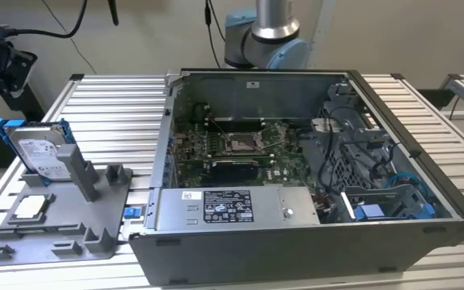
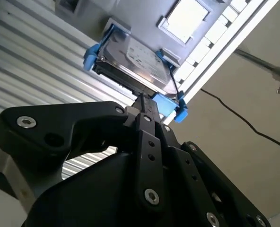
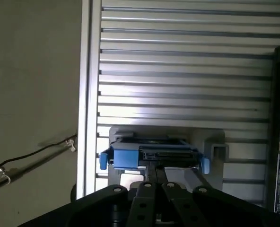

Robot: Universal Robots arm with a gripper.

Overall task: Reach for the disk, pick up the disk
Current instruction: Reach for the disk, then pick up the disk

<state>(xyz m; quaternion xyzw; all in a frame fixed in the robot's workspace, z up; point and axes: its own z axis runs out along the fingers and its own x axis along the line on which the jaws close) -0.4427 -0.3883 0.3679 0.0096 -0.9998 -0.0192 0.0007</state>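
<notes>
Slatted aluminium tabletop point(image 1: 111, 103) carries everything I have to work with: an open computer case point(image 1: 296, 260) on the exterior view's right and a grey fixture point(image 1: 95, 205) on its left. The disk point(image 1: 38, 154) stands on edge in a slot at the back of that fixture, label face toward the exterior camera and blue carrier wrapping its sides. A small processor chip point(image 1: 29, 207) lies flat nearer the front (not my target). My gripper point(image 2: 143, 101) hangs above the disk and clear of it, aimed at its upper edge in both wrist views. Its fingers are drawn together with nothing between them. I judge the drive rigid and fairly heavy for its size, smooth on its metal faces, and unkind to knocks. The blue carrier looks like thinner plastic that may flex, so I would take hold squarely across the two flat faces near the middle of the top edge, not by the carrier's ears.
</notes>
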